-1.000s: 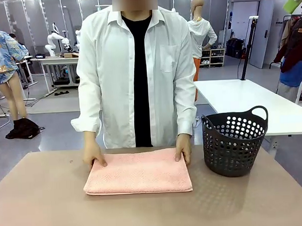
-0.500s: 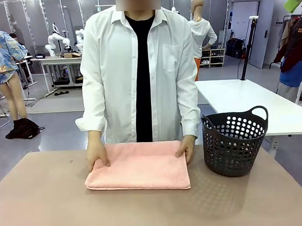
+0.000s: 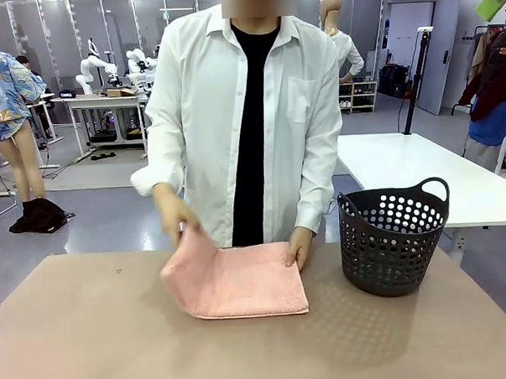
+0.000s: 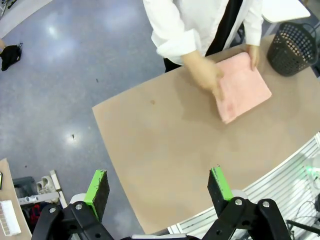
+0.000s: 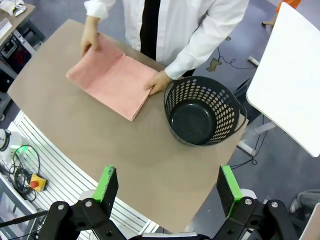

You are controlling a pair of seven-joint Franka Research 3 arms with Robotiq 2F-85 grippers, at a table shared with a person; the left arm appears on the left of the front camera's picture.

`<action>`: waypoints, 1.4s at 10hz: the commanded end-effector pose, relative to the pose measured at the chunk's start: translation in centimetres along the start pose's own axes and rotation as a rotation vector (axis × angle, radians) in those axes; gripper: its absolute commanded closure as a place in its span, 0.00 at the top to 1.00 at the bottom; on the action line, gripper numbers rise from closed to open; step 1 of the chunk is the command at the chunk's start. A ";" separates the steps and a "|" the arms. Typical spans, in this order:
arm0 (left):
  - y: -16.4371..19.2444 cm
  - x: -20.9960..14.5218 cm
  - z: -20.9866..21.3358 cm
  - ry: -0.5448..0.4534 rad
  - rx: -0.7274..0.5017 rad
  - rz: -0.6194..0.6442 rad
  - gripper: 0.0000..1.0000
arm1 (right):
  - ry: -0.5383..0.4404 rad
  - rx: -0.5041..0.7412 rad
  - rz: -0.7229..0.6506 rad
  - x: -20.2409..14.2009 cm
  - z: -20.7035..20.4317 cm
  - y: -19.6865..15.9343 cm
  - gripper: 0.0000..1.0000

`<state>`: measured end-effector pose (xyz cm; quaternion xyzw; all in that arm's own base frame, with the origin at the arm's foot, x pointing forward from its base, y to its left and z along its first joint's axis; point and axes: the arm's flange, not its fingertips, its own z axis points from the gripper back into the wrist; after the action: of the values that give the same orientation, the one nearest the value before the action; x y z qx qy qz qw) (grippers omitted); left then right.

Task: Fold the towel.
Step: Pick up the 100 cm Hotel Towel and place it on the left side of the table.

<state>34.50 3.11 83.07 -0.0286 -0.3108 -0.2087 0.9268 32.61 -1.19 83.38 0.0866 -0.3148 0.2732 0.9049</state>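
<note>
The salmon-pink towel (image 3: pixel 240 281) lies folded on the brown table (image 3: pixel 91 339), in front of the person. One of the person's hands (image 3: pixel 177 218) lifts the towel's left end up and over; the other hand (image 3: pixel 299 248) presses down its right far corner. The towel (image 4: pixel 243 88) also shows in the left wrist view, and the towel (image 5: pixel 111 77) in the right wrist view. My left gripper (image 4: pixel 159 185) hangs open high above the table's near side, far from the towel. High over the table, my right gripper (image 5: pixel 169 186) is open as well, holding nothing.
A dark perforated plastic basket (image 3: pixel 393 236) stands on the table to the right of the towel, empty inside (image 5: pixel 197 122). A white table (image 3: pixel 420 174) stands behind it. The near half of the brown table is bare.
The person has lifted the towel's left end and is swinging it toward the right, so the towel looks narrower. The other hand stays on the right corner. Both grippers are unchanged.
</note>
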 end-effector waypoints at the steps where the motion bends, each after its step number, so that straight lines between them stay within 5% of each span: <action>1: 0.0 0.1 0.4 0.012 -0.007 0.008 1.00 | 0.012 -0.003 -0.003 0.1 0.1 -0.1 1.00; 14: 0.0 0.1 0.4 0.012 -0.007 0.008 1.00 | 0.012 -0.003 -0.003 0.1 0.1 -0.1 1.00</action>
<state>34.49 3.10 83.08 -0.0287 -0.3109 -0.2089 0.9268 32.73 -1.20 83.35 0.0867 -0.3140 0.2731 0.9051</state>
